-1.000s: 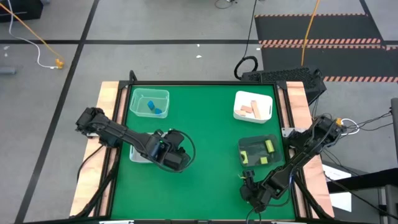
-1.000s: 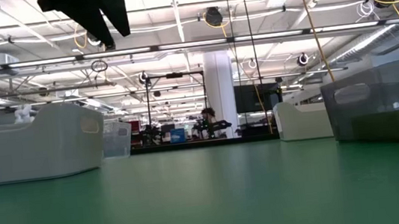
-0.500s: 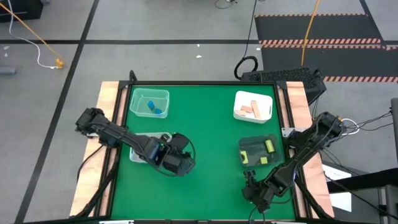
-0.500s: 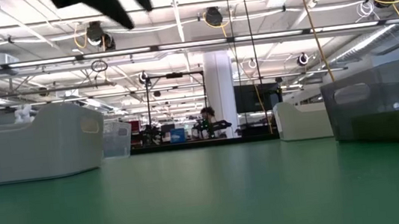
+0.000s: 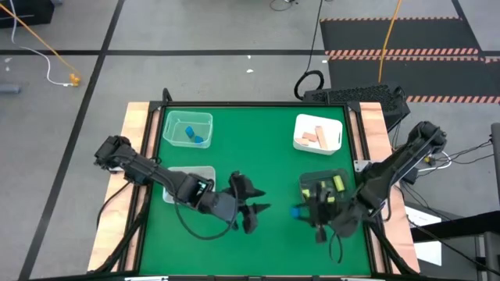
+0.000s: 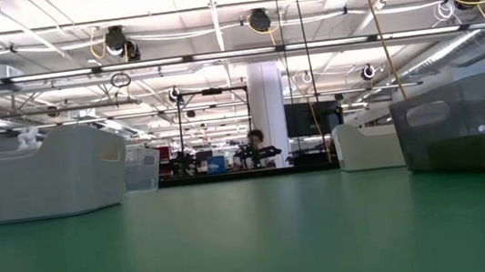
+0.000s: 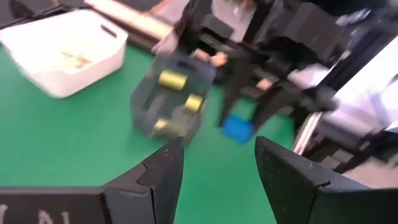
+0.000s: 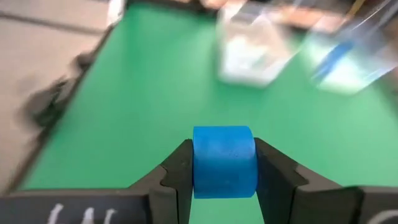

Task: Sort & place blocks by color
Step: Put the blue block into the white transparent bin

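You have most blocks in their trays, and your right gripper point(image 5: 306, 212) pinches one last blue block point(image 5: 298, 211) in the air beside the dark tray, while your left gripper point(image 5: 251, 209) waits open.

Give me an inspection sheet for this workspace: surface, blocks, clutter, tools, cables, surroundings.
Surface: green mat, wooden side rails.
Job's things: blue blocks in clear tray; tan blocks in white tray; yellow-green blocks in dark tray; another tray partly hidden under the left arm.
Clutter: nothing seen.
Tools: right tool shut on blue block, beside the dark tray; left tool open, empty, mid-table.
Cables: orange cable, black cable on the floor.
Surroundings: striped floor mats; large hall behind.
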